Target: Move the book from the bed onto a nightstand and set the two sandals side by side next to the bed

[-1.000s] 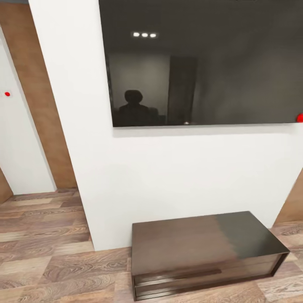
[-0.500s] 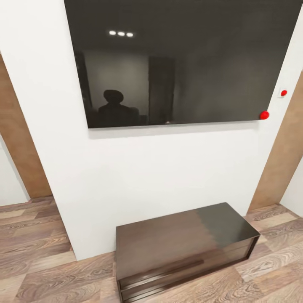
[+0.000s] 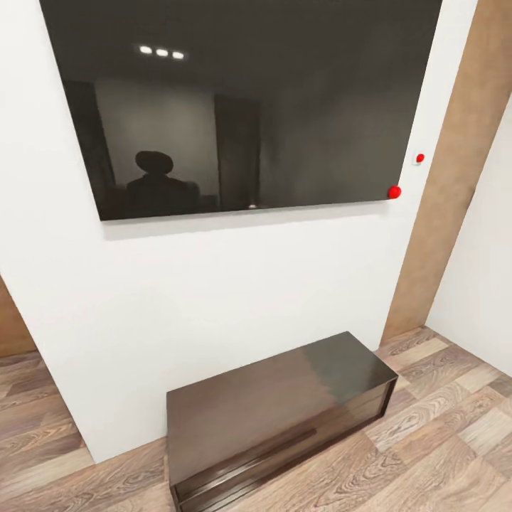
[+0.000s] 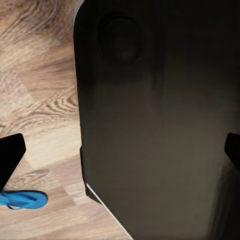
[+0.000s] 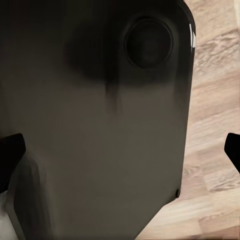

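- Head view: white wall panel dead ahead, big dark wall-mounted TV screen on it, glossy, reflecting three ceiling lights and a dim silhouette.
- Small red ball marker at the screen's lower right corner; second smaller red dot on a white wall switch just beside it, higher.
- Long low dark-brown TV cabinet stands on the floor against the wall panel, under the screen, angled in view; top glossy, with a darker sheen on its right end; drawer line visible on the front.
- Brown wood panel runs vertically right of the white panel; another white wall further right, forming a corner.
- Wood-plank floor, mid-brown grain, around the cabinet on both sides.
- Left wrist view: dark glossy robot body part takes most of the frame, plank floor beside it.
- One blue sandal lies flat on the floor in the left wrist view, near the edge of frame, partly cut off by a dark fingertip.
- Left fingers: tips at opposite frame edges, spread wide, nothing between them.
- Right wrist view: same kind of dark glossy body panel with a round recess, light plank floor alongside.
- Right fingers: tips at opposite edges, spread wide, holding nothing.
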